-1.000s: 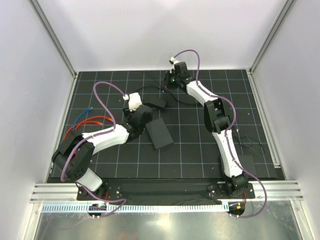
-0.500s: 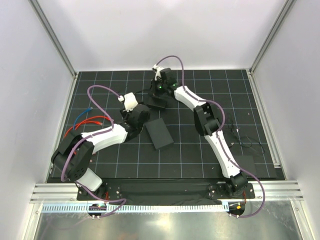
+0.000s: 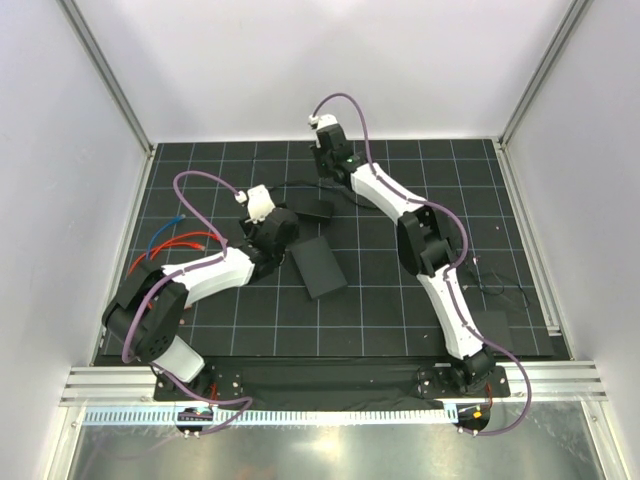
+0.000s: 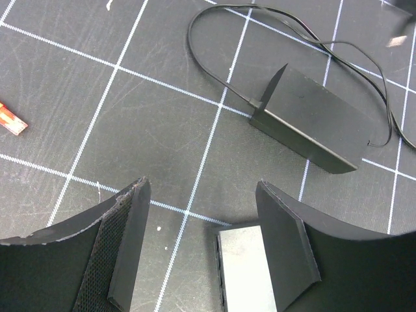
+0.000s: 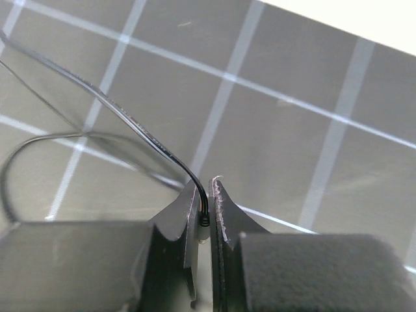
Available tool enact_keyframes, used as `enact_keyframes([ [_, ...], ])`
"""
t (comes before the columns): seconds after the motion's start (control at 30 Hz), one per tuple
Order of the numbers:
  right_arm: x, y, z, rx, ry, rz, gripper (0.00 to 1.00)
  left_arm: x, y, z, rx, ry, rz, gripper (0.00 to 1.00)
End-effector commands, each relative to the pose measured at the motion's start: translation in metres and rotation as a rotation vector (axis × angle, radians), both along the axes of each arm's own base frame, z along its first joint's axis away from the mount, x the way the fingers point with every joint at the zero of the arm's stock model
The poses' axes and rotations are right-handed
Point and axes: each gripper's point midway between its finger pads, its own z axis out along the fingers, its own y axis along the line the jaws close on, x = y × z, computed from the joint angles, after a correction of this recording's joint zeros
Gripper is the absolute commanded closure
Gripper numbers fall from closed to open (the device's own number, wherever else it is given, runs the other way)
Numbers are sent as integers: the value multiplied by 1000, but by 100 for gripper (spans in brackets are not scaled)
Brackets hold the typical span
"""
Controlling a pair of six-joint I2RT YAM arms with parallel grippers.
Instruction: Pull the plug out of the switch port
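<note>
The switch (image 3: pixel 318 265), a flat black box, lies on the gridded mat at centre. In the left wrist view its end (image 4: pixel 244 270) with a row of sockets shows low between my fingers. My left gripper (image 3: pixel 283 243) (image 4: pixel 201 190) is open and hovers over the switch's far-left end, holding nothing. My right gripper (image 3: pixel 326 170) (image 5: pixel 205 190) is at the back of the mat, well apart from the switch. It is shut on a small barrel plug (image 5: pixel 203 218), and the plug's thin black cord (image 5: pixel 130 123) trails away to the left.
A black power brick (image 3: pixel 310 208) (image 4: pixel 312 123) with a looping thin cord lies behind the switch. Red and blue cables (image 3: pixel 175 240) lie at the left. A thin black square plate (image 3: pixel 490 325) and loose thin wires (image 3: pixel 495 280) are at the right. Walls enclose the mat.
My right gripper has swung left along the back of the mat, dipped toward the power brick, then drawn back a little. My left gripper has barely moved.
</note>
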Motion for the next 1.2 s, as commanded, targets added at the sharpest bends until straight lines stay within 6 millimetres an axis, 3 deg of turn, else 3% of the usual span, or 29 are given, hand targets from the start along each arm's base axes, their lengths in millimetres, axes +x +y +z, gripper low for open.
enact_keyframes([
  [0.0,3,-36,73,-89,-113,-116,88,6,1,14,-31,-42,26,30],
  [0.17,-18,-74,86,-235,-86,-182,88,5,3,12,-35,-38,29,30],
  [0.2,-25,-84,75,-273,-59,-198,88,6,4,13,-36,-39,29,30],
  [0.27,-36,-104,83,-315,-51,-250,89,6,2,12,-43,-35,25,30],
  [0.3,-45,-113,70,-349,-16,-257,89,6,2,11,-42,-34,23,30],
  [0.37,-57,-132,81,-381,-21,-298,89,6,1,11,-44,-31,18,30],
  [0.4,-67,-141,65,-421,12,-303,89,6,1,11,-44,-31,18,30],
  [0.47,-76,-159,71,-441,14,-338,90,5,1,11,-46,-30,18,30],
  [0.57,-95,-190,58,-518,64,-407,90,5,2,10,-44,-29,18,30],
  [0.63,-101,-201,48,-546,87,-412,89,5,3,11,-44,-29,16,30],
  [0.8,-103,-188,15,-527,154,-333,88,5,2,9,-47,-24,12,30],
  [0.93,-98,-157,-12,-464,179,-235,85,5,2,10,-48,-25,12,30],
  [1.0,-93,-147,-14,-461,174,-230,84,5,1,10,-51,-24,10,30],
  [1.03,-91,-145,-25,-468,192,-235,82,5,0,9,-53,-23,6,30],
  [1.07,-84,-141,-20,-455,181,-246,81,6,1,8,-53,-21,6,30],
  [1.13,-86,-140,-34,-464,225,-254,77,7,-1,6,-53,-11,1,30],
  [1.17,-82,-136,-28,-451,217,-261,73,8,0,6,-55,-11,3,30],
])
